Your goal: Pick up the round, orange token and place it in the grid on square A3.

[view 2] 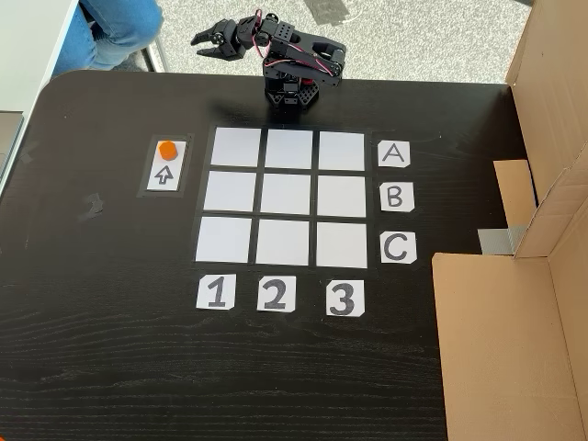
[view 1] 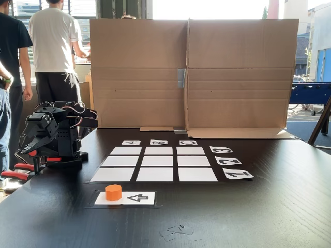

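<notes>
Surveying a fixed view first, from low across the dark table [view 1: 269, 206]. Arm folded at far left, its hand [view 1: 31, 146] pointing down toward the table edge; fingers merged into black housing and cables, so cannot tell how far open. Nothing seen held or touched. One token [view 1: 113, 192], orange, standing on the left end of one white arrow card [view 1: 125, 198], touching it, just in front of the grid [view 1: 154, 164]. Nine white cells counted, three by three. Six labels counted: three letters beyond the far row, three numbers down the right side, all read sideways from this side. Square A3 [view 1: 125, 151] taken as the far-left corner cell, bare. Cardboard screen [view 1: 191, 72] standing behind the grid, hiding the room behind. Two people at upper left, cut off by the frame at the head. Faint marks on the table near the front edge, too dim to identify.

Turning to another fixed view, from above. Arm at the top edge of the table [view 2: 110, 349], hand [view 2: 204, 40] reaching left beyond the table rim, fingers parted narrowly, holding nothing, touching nothing. Token [view 2: 166, 149] on the upper end of the arrow card [view 2: 166, 165], left of the grid [view 2: 287, 197], well apart from the hand. Square A3 [view 2: 342, 150] at top right, beside label A [view 2: 393, 154], unoccupied. Cardboard [view 2: 510, 349] cut off at right. A person's legs partly visible at top left.
</notes>
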